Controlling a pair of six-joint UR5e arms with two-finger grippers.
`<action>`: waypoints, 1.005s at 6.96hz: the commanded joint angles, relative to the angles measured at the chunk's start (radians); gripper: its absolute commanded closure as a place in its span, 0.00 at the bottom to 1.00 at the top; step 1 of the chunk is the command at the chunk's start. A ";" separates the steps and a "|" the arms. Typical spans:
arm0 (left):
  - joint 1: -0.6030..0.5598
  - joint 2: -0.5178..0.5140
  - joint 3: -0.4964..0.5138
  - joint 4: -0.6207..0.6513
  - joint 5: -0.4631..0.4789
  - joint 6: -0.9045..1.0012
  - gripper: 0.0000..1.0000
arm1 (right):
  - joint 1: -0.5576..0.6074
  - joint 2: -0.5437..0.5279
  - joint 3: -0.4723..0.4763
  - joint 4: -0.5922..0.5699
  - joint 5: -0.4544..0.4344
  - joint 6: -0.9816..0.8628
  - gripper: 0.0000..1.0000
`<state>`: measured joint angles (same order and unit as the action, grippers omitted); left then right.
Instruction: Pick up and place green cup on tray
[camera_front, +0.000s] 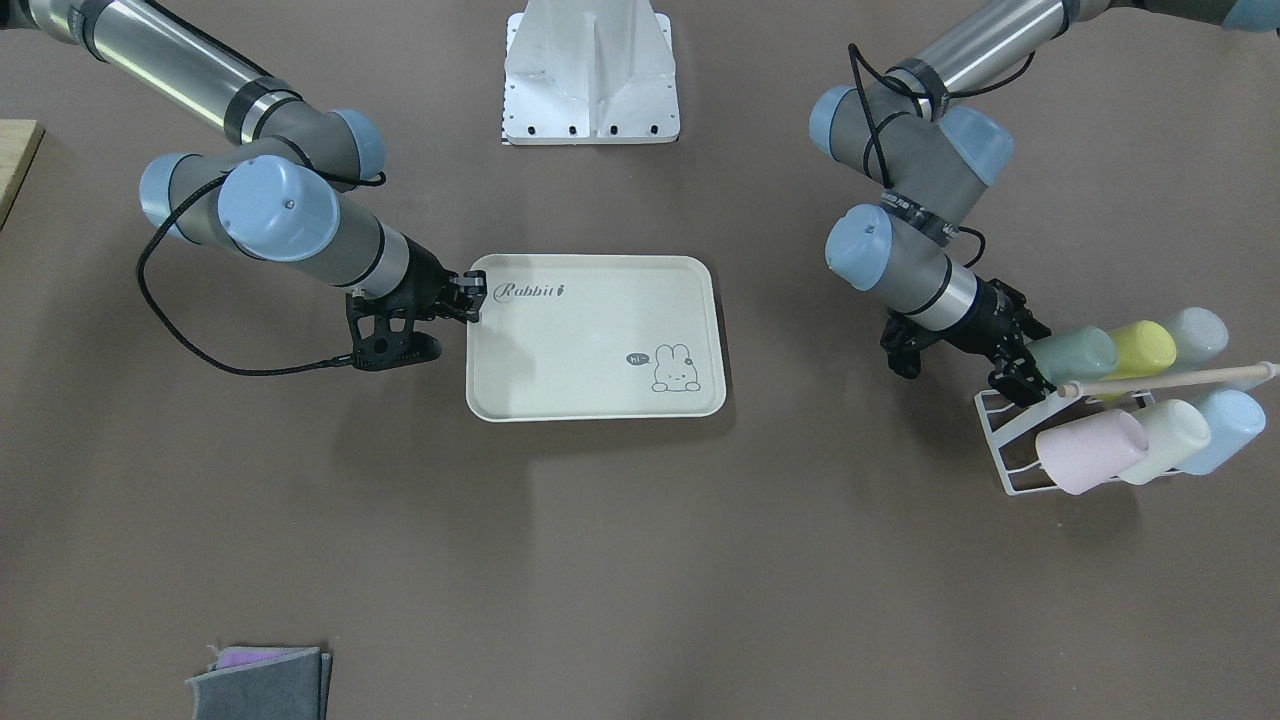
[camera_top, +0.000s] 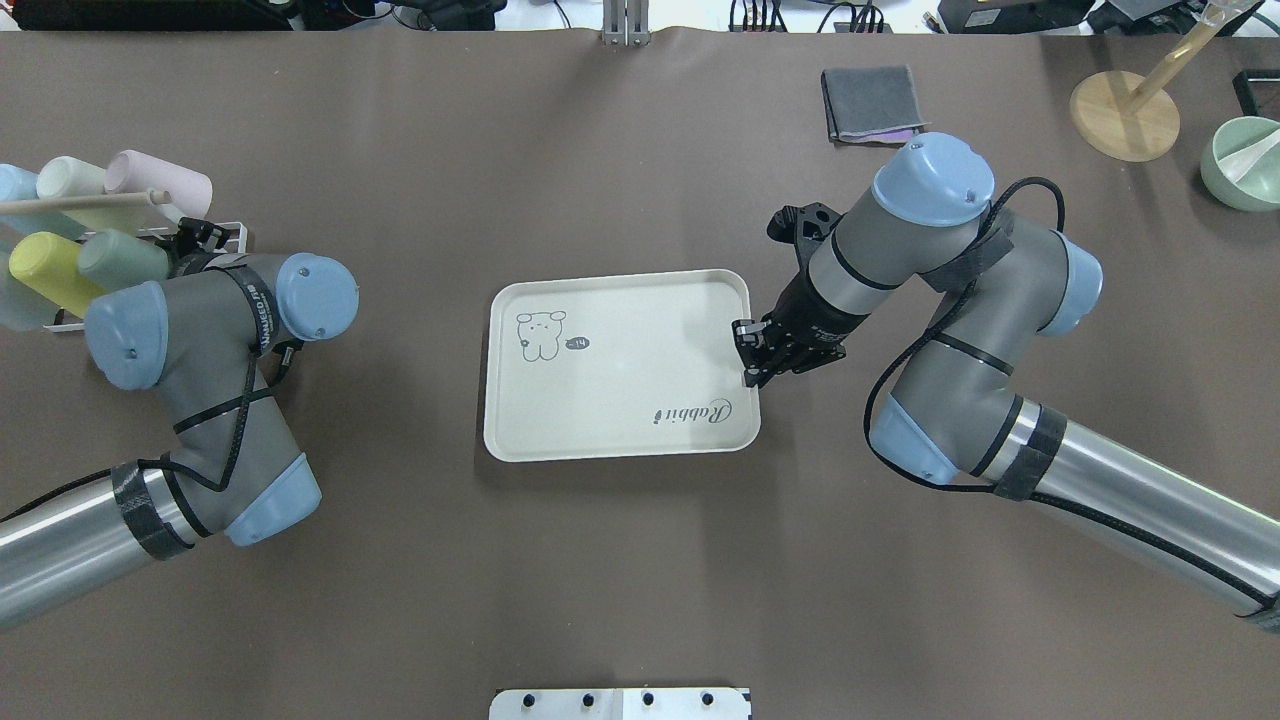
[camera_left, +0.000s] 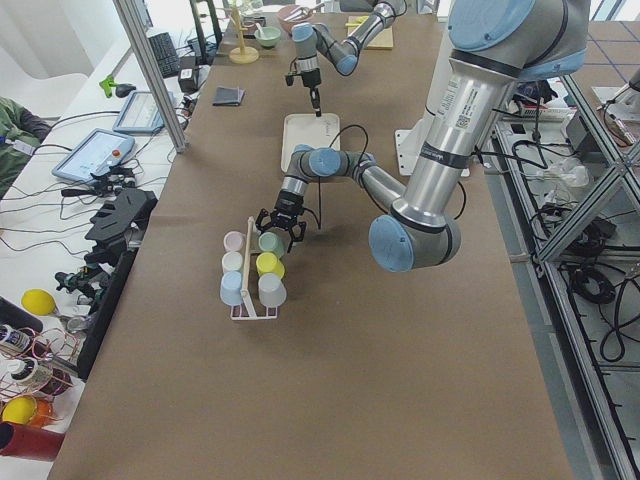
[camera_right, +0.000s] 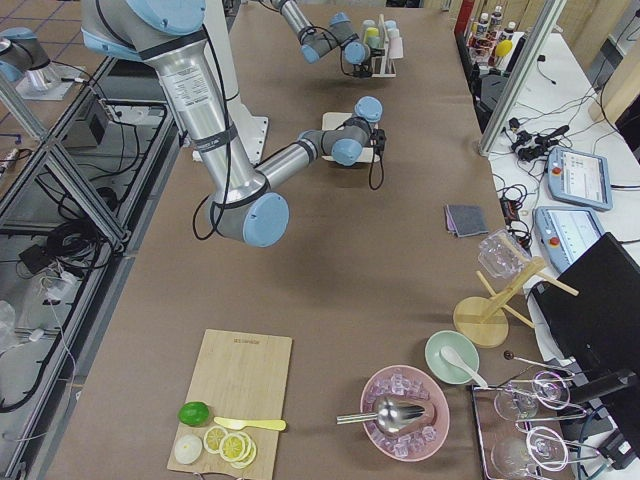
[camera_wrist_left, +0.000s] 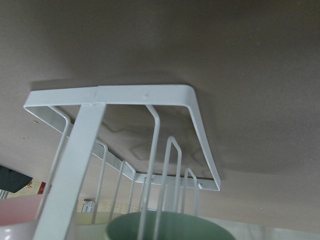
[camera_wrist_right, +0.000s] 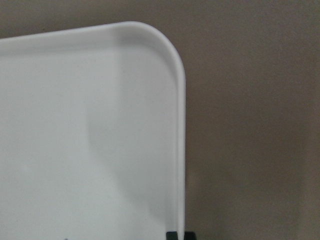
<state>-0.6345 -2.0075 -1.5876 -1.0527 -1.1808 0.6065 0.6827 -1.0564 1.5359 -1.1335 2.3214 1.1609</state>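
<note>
Overhead exterior: green cup (camera_top: 122, 258) lies in the white rack (camera_front: 1010, 440) by my bench's left edge; left gripper (camera_front: 1033, 357) gapes wide beside it, holding nothing; right gripper (camera_top: 750, 357) pinches the tray (camera_top: 620, 350) rim mid-bench.

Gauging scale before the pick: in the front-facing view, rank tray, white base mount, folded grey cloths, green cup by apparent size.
1. tray
2. white base mount (cropped)
3. folded grey cloths (cropped)
4. green cup
</note>
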 joint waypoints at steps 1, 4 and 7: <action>0.002 0.001 0.015 -0.010 0.000 -0.001 0.03 | -0.040 0.001 -0.034 0.105 -0.057 0.084 1.00; 0.002 0.000 0.014 -0.010 0.000 -0.004 0.28 | -0.060 0.001 -0.031 0.113 -0.068 0.109 1.00; 0.002 -0.002 0.002 -0.007 0.012 -0.008 0.58 | -0.019 -0.046 -0.025 0.110 0.023 0.109 0.39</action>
<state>-0.6320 -2.0083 -1.5803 -1.0614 -1.1778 0.6012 0.6328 -1.0752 1.5057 -1.0220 2.2816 1.2761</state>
